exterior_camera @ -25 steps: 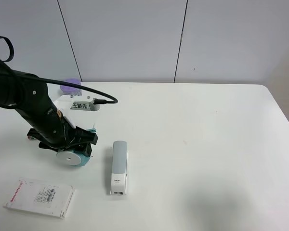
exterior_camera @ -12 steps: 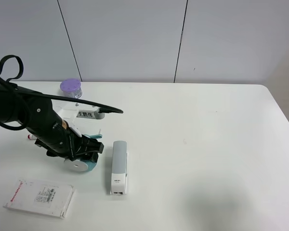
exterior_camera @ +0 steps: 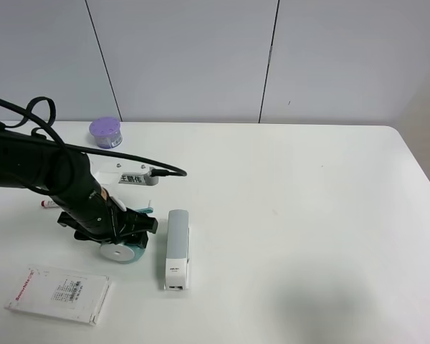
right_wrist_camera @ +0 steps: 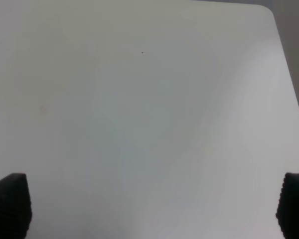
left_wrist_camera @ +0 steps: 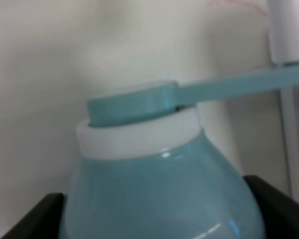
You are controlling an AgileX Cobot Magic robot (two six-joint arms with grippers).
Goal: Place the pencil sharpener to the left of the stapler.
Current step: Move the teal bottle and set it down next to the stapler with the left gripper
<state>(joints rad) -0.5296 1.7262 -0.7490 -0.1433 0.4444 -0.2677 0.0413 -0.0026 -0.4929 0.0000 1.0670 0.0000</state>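
Observation:
The teal-blue pencil sharpener (exterior_camera: pixel 119 251) is low over the table, its white round face toward the camera, just left of the stapler (exterior_camera: pixel 177 246). My left gripper (exterior_camera: pixel 117 228) is shut on it. In the left wrist view the teal body (left_wrist_camera: pixel 159 184) fills the space between both dark fingers (left_wrist_camera: pixel 37 216), and its crank handle (left_wrist_camera: pixel 239 87) points toward the stapler's white edge (left_wrist_camera: pixel 289 30). The stapler lies lengthwise, grey top up, dark label at its near end. My right gripper (right_wrist_camera: pixel 152 204) is open over bare table and is out of the exterior view.
A flat white packet with red print (exterior_camera: pixel 57 294) lies at the front left. A purple round pot (exterior_camera: pixel 105 132) stands at the back left. A small red and white item (exterior_camera: pixel 49 204) lies behind the left arm. The white table (exterior_camera: pixel 308 215) stretches off to the right.
The left gripper has carried the sharpener right and forward, closer to the stapler's left side, and lower toward the table. The purple pot has come into full view behind the arm.

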